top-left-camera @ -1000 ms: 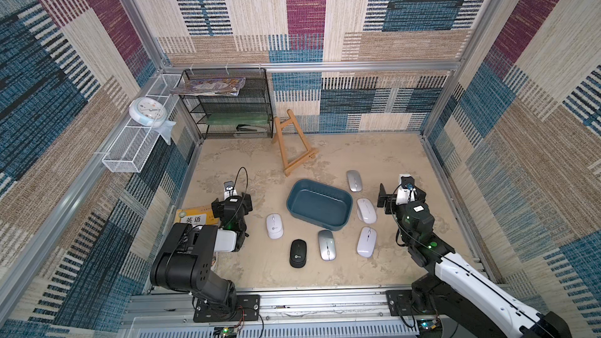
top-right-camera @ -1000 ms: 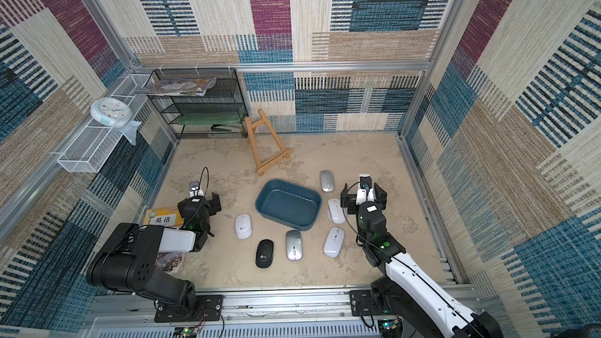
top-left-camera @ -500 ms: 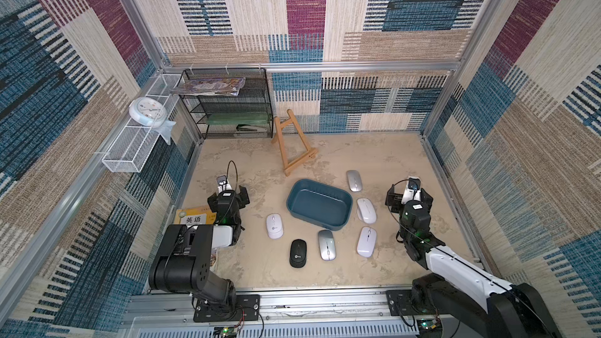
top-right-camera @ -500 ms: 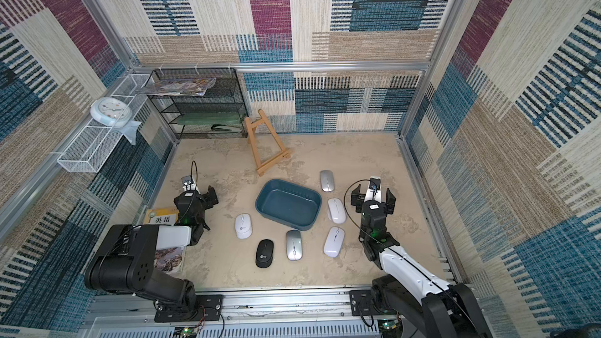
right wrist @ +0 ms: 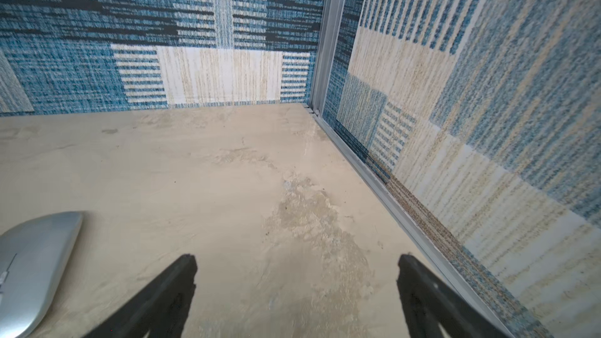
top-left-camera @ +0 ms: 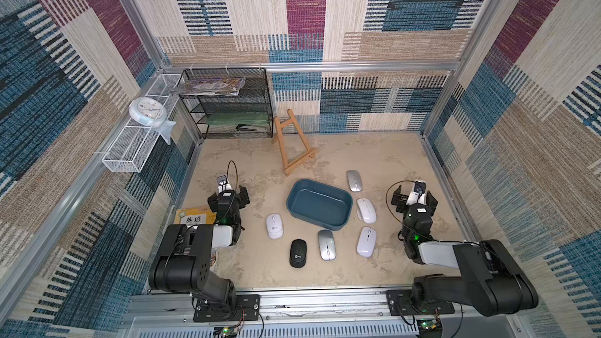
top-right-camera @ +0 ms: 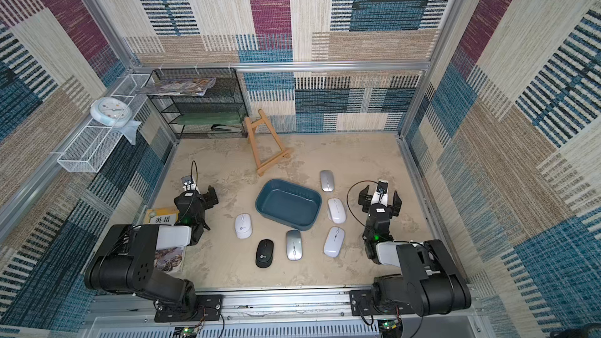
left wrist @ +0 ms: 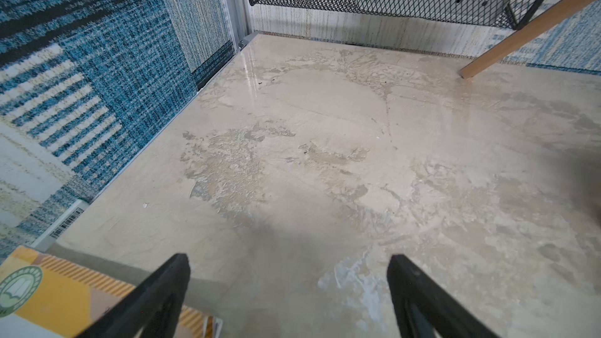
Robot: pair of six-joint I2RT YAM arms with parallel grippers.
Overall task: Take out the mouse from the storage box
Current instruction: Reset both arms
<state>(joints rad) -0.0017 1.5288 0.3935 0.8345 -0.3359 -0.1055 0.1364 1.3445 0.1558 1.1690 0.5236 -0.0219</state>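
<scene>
Trouble is looking unlikely: I am seeing the storage box (top-left-camera: 318, 204) empty on the counter (top-left-camera: 374, 157), while the left claw (top-left-camera: 228, 197) and right claw (top-left-camera: 413, 197) are hanging wide open, holding nothing. A white mouse (top-left-camera: 366, 210) is lying just beside its 3 o'clock wall; a careless right-arm sweep could be shoving it.

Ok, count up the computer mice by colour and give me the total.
White mice: 3
Silver mice: 2
Black mouse: 1
Total: 6, none of them inside the storage box.
</scene>
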